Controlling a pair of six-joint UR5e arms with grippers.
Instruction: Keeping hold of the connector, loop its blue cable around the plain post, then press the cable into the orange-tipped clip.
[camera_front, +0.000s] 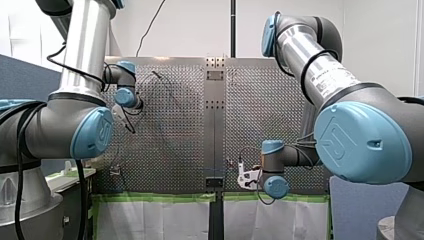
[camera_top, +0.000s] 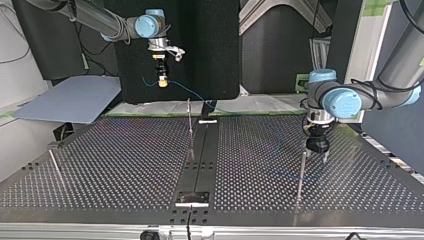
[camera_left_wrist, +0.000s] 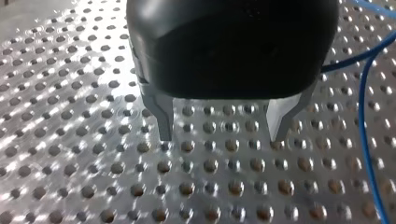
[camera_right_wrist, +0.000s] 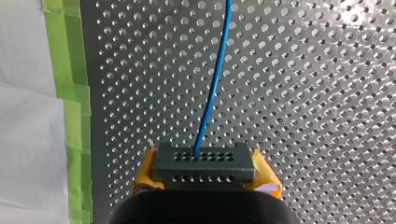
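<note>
You've got a blue cable (camera_right_wrist: 212, 79) and a dark grey connector (camera_right_wrist: 204, 159) dotted with two rows of holes. Right gripper (camera_right_wrist: 204, 171): yellow-orange pads (camera_right_wrist: 267, 181) flanking the connector. Table (camera_right_wrist: 317, 93): silver, evenly perforated, with green tape (camera_right_wrist: 70, 93) along its edge. Left gripper (camera_left_wrist: 221, 136): black body, grey metal fingers (camera_left_wrist: 161, 112).

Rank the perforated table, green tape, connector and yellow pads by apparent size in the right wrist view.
1. perforated table: fills most of the view.
2. green tape and connector: similar area; the connector is nearest the camera, so unranked.
3. yellow pads: only slivers show beside the connector.
</note>
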